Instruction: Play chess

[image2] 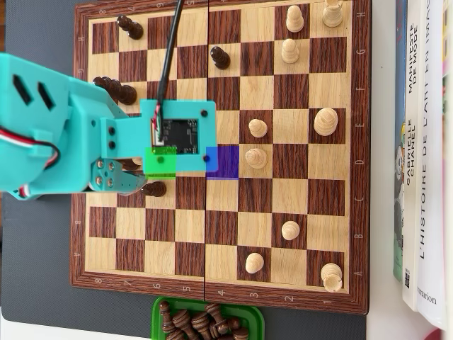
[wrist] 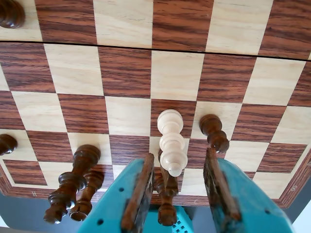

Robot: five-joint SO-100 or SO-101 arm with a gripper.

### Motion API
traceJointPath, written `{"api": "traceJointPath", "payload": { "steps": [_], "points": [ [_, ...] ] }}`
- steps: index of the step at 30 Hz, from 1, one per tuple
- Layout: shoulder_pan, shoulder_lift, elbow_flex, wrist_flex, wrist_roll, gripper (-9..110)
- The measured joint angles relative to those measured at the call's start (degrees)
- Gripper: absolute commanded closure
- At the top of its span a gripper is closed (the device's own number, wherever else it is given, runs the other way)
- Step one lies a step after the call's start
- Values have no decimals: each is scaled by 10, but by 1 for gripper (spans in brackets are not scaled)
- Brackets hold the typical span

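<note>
**Open jaws hang over the left part of the chessboard**

In the wrist view we see the gripper (wrist: 177, 194) at the bottom centre of the frame, its two teal jaws with brown pads partly open and holding nothing. Between them, toward the lower middle, a light chess piece (wrist: 171, 141) stands on the chessboard (wrist: 126, 73), with a dark piece (wrist: 166, 201) just below it in the gap. A dark pawn (wrist: 214, 132) stands right of the light piece, near the right jaw. At the lower left of that frame two tall dark pieces (wrist: 73, 187) stand close together.

In the overhead view the teal arm (image2: 64, 134) reaches in from the left edge and covers the left centre of the board (image2: 219, 287). A green square (image2: 161, 161) and a blue square (image2: 225, 161) are marked at mid-frame. Light pieces are scattered over the right half, one (image2: 255, 157) just right of the blue square. Dark pieces sit at the upper left, and one dark pawn (image2: 220, 57) stands at upper centre. A green tray (image2: 157, 315) with captured dark pieces lies at the bottom edge, and books (image2: 425, 156) line the right edge.
</note>
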Motion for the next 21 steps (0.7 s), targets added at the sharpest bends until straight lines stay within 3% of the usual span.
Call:
{"api": "traceJointPath", "payload": {
  "steps": [15,21],
  "points": [
    [1,155,1,0,0,86],
    [1,239,34,-68,0,86]
  ]
}}
